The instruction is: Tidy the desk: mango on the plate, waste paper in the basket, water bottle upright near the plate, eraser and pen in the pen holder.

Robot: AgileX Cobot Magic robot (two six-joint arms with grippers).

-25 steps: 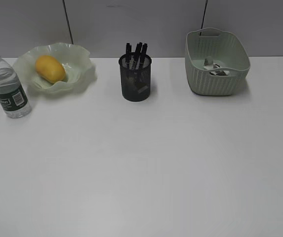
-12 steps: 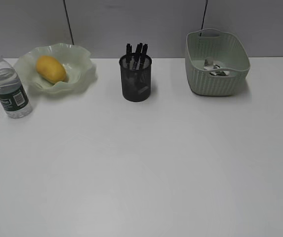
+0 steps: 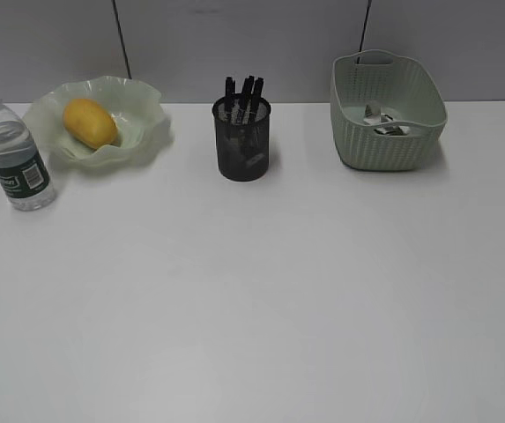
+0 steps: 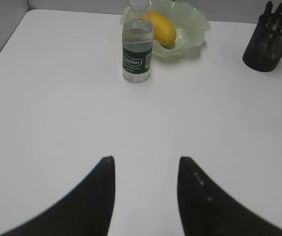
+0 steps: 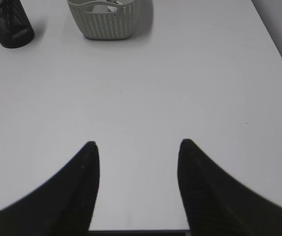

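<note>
The yellow mango (image 3: 90, 122) (image 4: 161, 28) lies in the wavy pale green plate (image 3: 142, 110) (image 4: 192, 22) at the back left of the white desk (image 3: 252, 291). The water bottle (image 3: 12, 152) (image 4: 137, 46) stands upright just left of the plate. Dark pens (image 3: 245, 90) stick out of the black mesh pen holder (image 3: 242, 139) (image 4: 268, 39) (image 5: 8, 22); the eraser does not show. Waste paper (image 3: 382, 121) sits inside the green basket (image 3: 384, 145) (image 5: 109, 22). My left gripper (image 4: 145, 160) and right gripper (image 5: 138, 144) are both open, empty, held back over bare desk. Neither shows in the exterior view.
A grey partition wall (image 3: 252, 44) runs behind the desk. The desk's left edge (image 4: 5, 46) shows in the left wrist view and its right edge (image 5: 273, 44) in the right wrist view.
The objects on the desk have not moved.
</note>
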